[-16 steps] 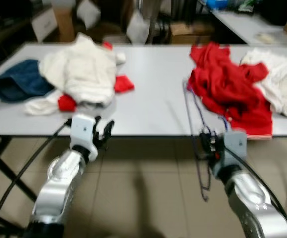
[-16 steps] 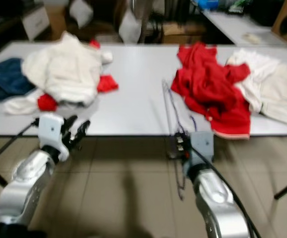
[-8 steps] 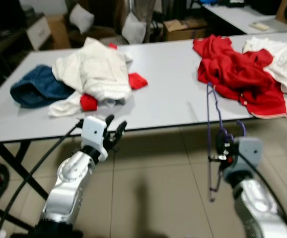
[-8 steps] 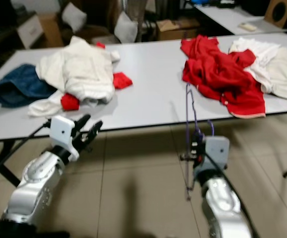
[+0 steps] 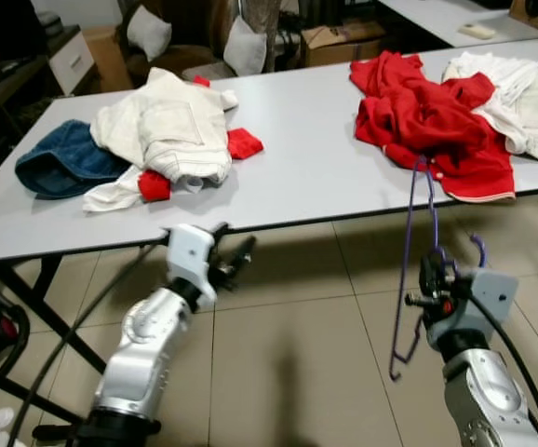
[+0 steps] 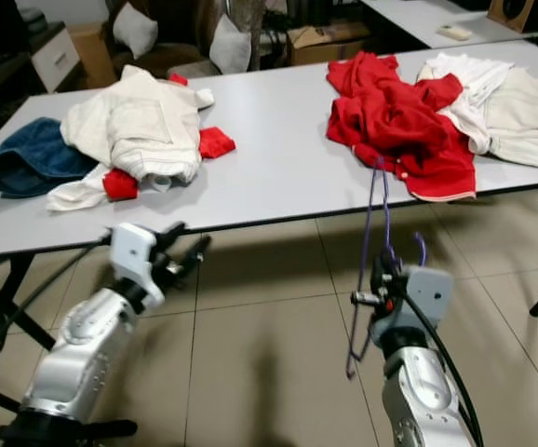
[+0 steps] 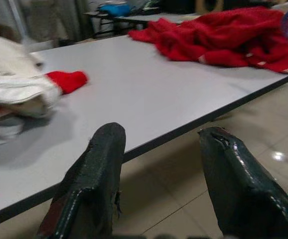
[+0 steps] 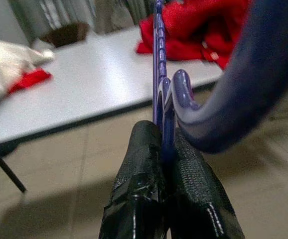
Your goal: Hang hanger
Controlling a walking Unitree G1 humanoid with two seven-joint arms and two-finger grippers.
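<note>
A thin purple hanger [image 5: 410,270] stands upright in front of the table's near edge, its hook [image 8: 243,89] curling close to the wrist camera. My right gripper [image 5: 429,287] is shut on the hanger's [image 8: 159,74] wire, which is pinched between its black fingers [image 8: 139,199]. My left gripper [image 5: 238,256] hovers just below and before the table edge [image 7: 194,124], open, with nothing between its fingers [image 7: 91,189].
A long grey table [image 5: 297,158] carries a red garment [image 5: 427,121], white clothes [image 5: 520,93] at the right, a cream garment [image 5: 171,130] over red pieces and a blue garment [image 5: 60,163]. Boxes and cushions [image 5: 241,47] stand behind. Tiled floor [image 5: 297,372] lies below.
The whole view has shifted as the camera moved. My right gripper still holds the hanger upright. My left gripper stays open.
</note>
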